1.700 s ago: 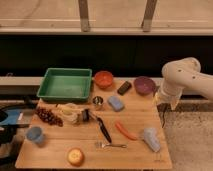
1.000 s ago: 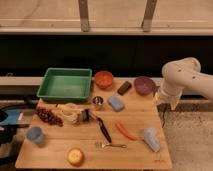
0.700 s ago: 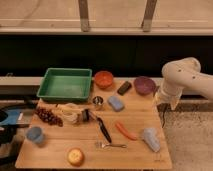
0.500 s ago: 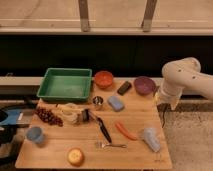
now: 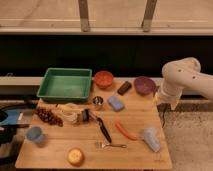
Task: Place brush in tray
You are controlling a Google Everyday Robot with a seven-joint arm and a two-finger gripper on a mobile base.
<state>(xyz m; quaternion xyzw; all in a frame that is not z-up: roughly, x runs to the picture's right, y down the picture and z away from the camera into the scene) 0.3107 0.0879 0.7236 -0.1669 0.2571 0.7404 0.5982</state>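
Slim black-handled brush (image 5: 103,130) lying diagonally on the tabletop (image 5: 131,156), below the green tray (image 5: 65,96). Gripper (image 5: 165,102) hanging beside the tabletop's right edge, fingers open, empty.

I see the brush (image 5: 102,128) lying flat on the table (image 5: 135,155), slim and black, slanting from upper left to lower right near the middle; it lies apart from the tray (image 5: 64,85), just out past its near right corner. The tray is a big green rectangle with raised sides, sitting level and open side up at the table's far left. My gripper (image 5: 161,98) hangs at the table's right edge, jaws apart, well apart from the brush.
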